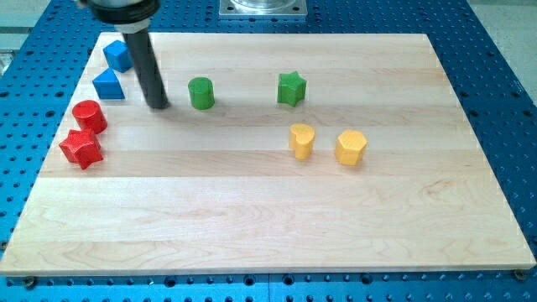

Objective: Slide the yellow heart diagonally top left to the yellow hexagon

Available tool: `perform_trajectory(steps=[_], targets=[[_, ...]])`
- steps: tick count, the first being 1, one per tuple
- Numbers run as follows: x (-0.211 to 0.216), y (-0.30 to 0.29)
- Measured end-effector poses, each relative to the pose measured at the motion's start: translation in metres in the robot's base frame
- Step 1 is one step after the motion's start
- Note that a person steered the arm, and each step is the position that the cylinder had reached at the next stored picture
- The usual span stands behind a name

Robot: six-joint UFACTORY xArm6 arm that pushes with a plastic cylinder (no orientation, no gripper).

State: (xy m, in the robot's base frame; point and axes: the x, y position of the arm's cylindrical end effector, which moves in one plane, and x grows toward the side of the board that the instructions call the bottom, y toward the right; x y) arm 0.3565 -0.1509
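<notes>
The yellow heart [301, 140] sits right of the board's middle. The yellow hexagon [351, 147] is just to its right, a small gap apart. My dark rod comes down from the view's top left and my tip [158, 106] rests on the board left of the green cylinder [201, 92], far to the left of both yellow blocks.
A green star [291, 88] lies above the yellow heart. A blue cube [118, 54] and a blue triangle [109, 84] sit at the top left. A red cylinder [88, 116] and a red star [81, 148] are near the left edge of the wooden board [268, 226].
</notes>
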Motion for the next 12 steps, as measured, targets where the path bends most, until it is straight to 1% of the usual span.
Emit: perform_trajectory(steps=[1, 2, 3, 4, 5, 6, 7, 8, 9, 10, 11, 12], targets=[[-0.009, 0.049], [-0.02, 0.067], [-0.002, 0.018], [0.058, 0.026], [0.118, 0.108], [0.119, 0.202], [0.065, 0.255], [0.024, 0.25], [0.072, 0.264], [0.085, 0.189], [0.084, 0.13], [0.056, 0.174]])
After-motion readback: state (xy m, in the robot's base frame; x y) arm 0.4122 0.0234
